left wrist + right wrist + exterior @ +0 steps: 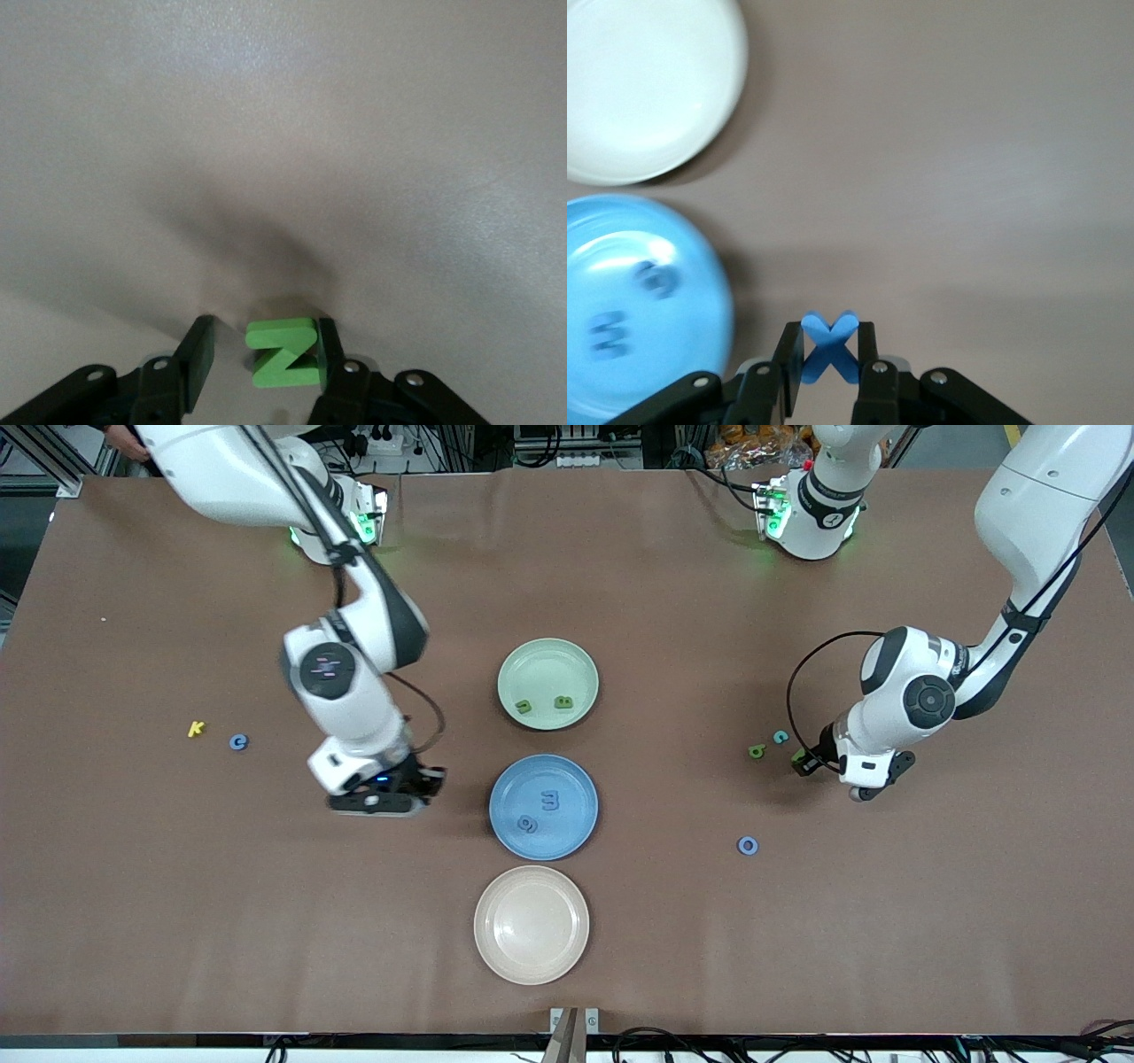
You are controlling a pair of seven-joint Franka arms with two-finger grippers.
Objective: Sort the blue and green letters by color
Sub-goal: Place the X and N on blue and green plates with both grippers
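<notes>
My left gripper (804, 762) (266, 338) is low at the table, open around a lime green Z (283, 352) (800, 760); one finger touches it, the other stands clear. My right gripper (383, 804) (828, 335) is shut on a blue X (829, 343), over the table beside the blue plate (567, 834) (620, 239). That plate holds two blue letters (550, 801). The green plate (547, 657) holds two green letters (563, 702). Loose pieces: a green one (757, 751), a blue c (780, 736), a blue O (748, 845), a blue C (238, 741).
A beige plate (532, 926) (638, 80) sits nearest the front camera, in line with the other two plates. A yellow K (196, 729) lies beside the blue C toward the right arm's end of the table.
</notes>
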